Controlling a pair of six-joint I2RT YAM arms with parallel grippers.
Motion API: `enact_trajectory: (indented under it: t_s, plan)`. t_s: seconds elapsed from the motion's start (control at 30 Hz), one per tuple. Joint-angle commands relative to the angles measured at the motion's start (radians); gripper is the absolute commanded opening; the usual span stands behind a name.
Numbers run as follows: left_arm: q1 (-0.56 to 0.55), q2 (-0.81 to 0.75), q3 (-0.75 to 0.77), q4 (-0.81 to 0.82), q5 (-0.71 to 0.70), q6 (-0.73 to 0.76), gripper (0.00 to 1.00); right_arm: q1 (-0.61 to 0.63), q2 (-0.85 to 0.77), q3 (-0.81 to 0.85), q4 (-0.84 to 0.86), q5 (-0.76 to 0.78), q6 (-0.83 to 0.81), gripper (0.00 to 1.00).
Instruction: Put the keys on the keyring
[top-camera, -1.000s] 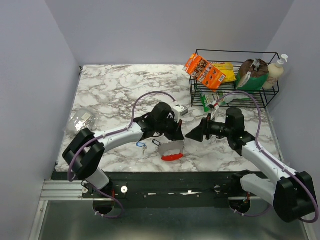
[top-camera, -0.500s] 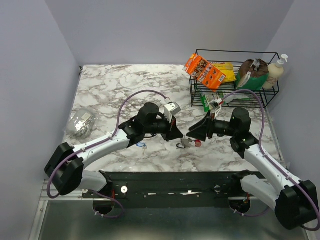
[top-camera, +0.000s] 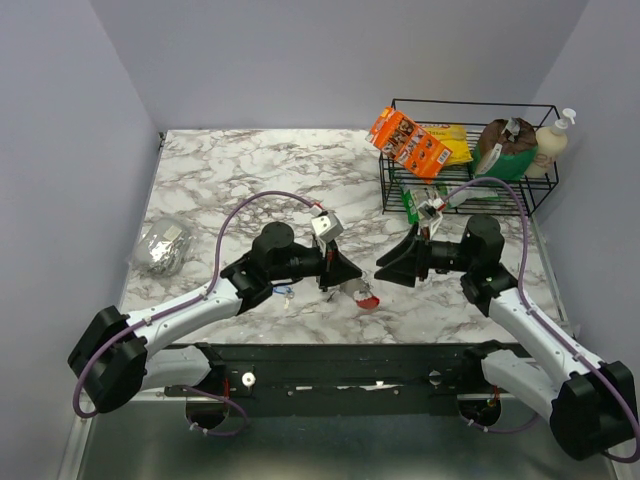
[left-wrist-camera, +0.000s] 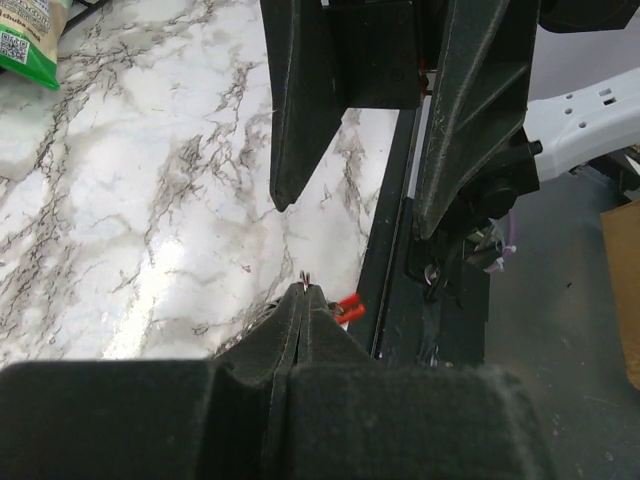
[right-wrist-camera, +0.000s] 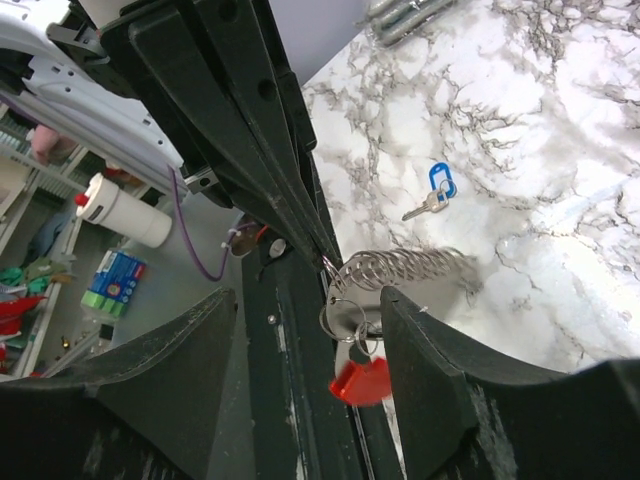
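Observation:
My left gripper (top-camera: 345, 272) is shut on one end of the keyring (top-camera: 358, 292), a silver coiled strip with a red plastic piece (top-camera: 368, 301) hanging near the table's front edge. In the right wrist view the keyring coil (right-wrist-camera: 405, 267), small rings and the red piece (right-wrist-camera: 362, 380) hang from the left fingers. My right gripper (top-camera: 392, 264) is open and empty, facing the left gripper a little to its right. The blue-headed key (top-camera: 282, 291) lies on the marble below the left gripper, and also shows in the right wrist view (right-wrist-camera: 440, 180). In the left wrist view my left gripper (left-wrist-camera: 305, 292) is pressed together.
A crumpled foil lump (top-camera: 162, 247) lies at the left edge. A black wire basket (top-camera: 540, 170) with packets and a soap bottle stands at the back right, an orange box (top-camera: 407, 140) leaning on it. The table's black front rail (top-camera: 350, 355) runs just below the grippers.
The keyring was lying on the table; now my left gripper holds it and has lifted it. The left arm has stretched out higher. The right gripper has shifted a little.

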Motion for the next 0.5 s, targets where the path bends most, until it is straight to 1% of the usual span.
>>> enact_trajectory:
  t_s: [0.0, 0.13, 0.23, 0.47]
  plan:
    - [0.001, -0.019, -0.007, 0.110, 0.030, -0.014, 0.00, 0.010, 0.012, 0.011, 0.032, -0.049, -0.002, 0.68]
    - [0.001, -0.010, 0.005, 0.117, 0.041, -0.017, 0.00, 0.016, 0.022, 0.000, 0.045, -0.044, -0.004, 0.67]
    - [0.002, -0.007, 0.011, 0.117, 0.051, -0.027, 0.00, 0.022, 0.034, -0.003, 0.054, -0.042, -0.001, 0.65]
    - [0.001, -0.004, 0.016, 0.127, 0.065, -0.043, 0.00, 0.034, 0.055, -0.003, 0.117, -0.038, 0.037, 0.63]
